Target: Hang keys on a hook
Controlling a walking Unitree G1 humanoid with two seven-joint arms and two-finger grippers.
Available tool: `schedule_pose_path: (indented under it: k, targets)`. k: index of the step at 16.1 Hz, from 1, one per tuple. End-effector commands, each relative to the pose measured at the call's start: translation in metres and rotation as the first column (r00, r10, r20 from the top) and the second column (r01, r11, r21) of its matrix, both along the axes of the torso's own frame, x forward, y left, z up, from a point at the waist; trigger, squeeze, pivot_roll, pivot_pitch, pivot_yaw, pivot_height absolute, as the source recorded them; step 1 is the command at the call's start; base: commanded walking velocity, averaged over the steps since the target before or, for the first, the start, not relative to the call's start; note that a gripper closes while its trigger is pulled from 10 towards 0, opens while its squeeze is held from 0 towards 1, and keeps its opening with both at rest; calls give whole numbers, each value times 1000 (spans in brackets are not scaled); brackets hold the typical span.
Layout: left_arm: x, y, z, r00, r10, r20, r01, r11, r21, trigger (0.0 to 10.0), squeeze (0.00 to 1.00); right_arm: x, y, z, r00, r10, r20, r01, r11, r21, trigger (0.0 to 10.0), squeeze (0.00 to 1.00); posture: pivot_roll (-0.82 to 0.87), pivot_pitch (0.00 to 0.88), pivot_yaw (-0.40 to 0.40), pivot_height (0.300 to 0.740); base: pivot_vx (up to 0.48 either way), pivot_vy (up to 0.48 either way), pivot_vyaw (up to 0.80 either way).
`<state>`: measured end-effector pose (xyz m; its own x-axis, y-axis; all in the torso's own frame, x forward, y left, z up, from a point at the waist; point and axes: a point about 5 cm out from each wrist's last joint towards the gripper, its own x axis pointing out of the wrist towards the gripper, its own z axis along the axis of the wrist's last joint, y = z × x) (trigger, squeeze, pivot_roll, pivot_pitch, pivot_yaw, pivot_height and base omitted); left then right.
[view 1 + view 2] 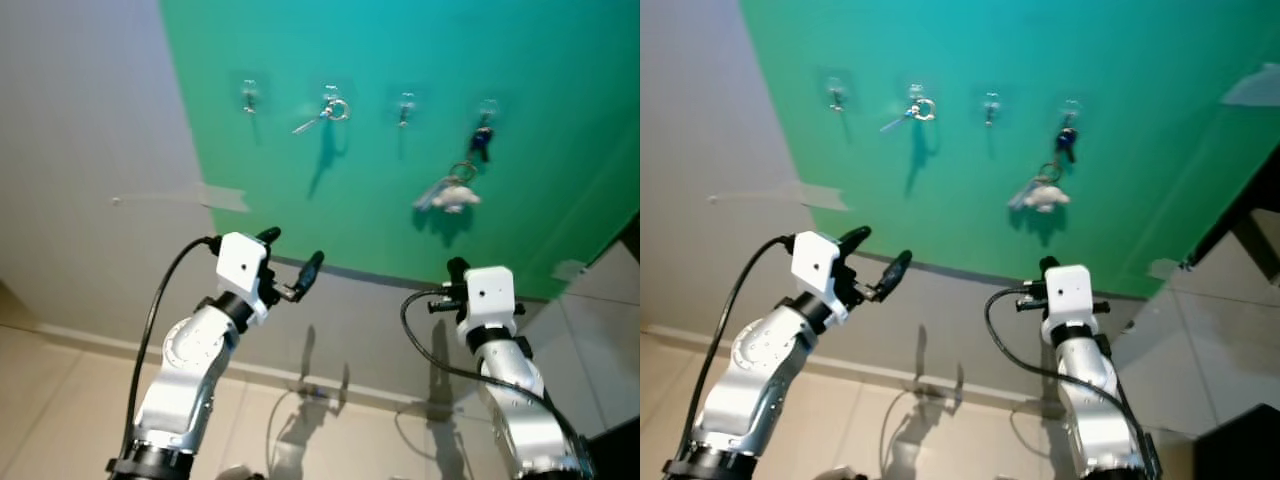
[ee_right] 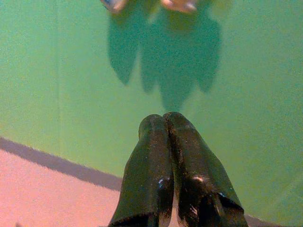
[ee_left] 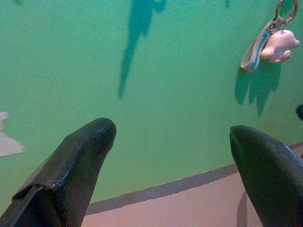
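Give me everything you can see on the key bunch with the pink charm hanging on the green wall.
The key bunch hangs from the rightmost of four small hooks on the green wall. At the top sits a dark blue piece, below it a metal ring, and from the ring dangle a pale pink moulded charm and a light strap with blue print. It hangs free, casting a shadow on the wall. Neither end effector touches it: the right end effector is below it, shut and empty.
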<state>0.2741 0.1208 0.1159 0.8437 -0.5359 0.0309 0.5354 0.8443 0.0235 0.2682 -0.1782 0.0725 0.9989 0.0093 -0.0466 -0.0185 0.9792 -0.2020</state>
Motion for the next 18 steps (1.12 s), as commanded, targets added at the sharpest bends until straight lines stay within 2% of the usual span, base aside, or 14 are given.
schedule_pose_path:
  k: [1, 4, 9, 18]
  targets:
    - [1, 0, 5, 1000, -15, 2, 15, 1000, -6, 10000, 0, 5, 1, 0, 1000, 2, -9, -2, 1000, 17, 10000, 0, -27, 0, -12, 727, 0, 461, 0]
    - [0, -2, 6, 999, -41, -7, 41, 999, -20, 10000, 0, 10, 2, -2, 1000, 4, -22, -4, 1000, 14, 10000, 0, -27, 0, -14, 727, 0, 464, 0]
    - [1, -4, 4, 998, -55, -12, 55, 998, -18, 10000, 0, 16, 12, -1, 1000, 27, -13, -27, 999, 39, 10000, 0, -32, 0, -6, 727, 0, 467, 0]
    - [9, -3, 2, 998, -57, -25, 56, 998, -4, 10000, 0, 18, 18, -4, 999, 44, -9, -44, 999, 33, 10000, 0, -39, 0, 14, 727, 0, 475, 0]
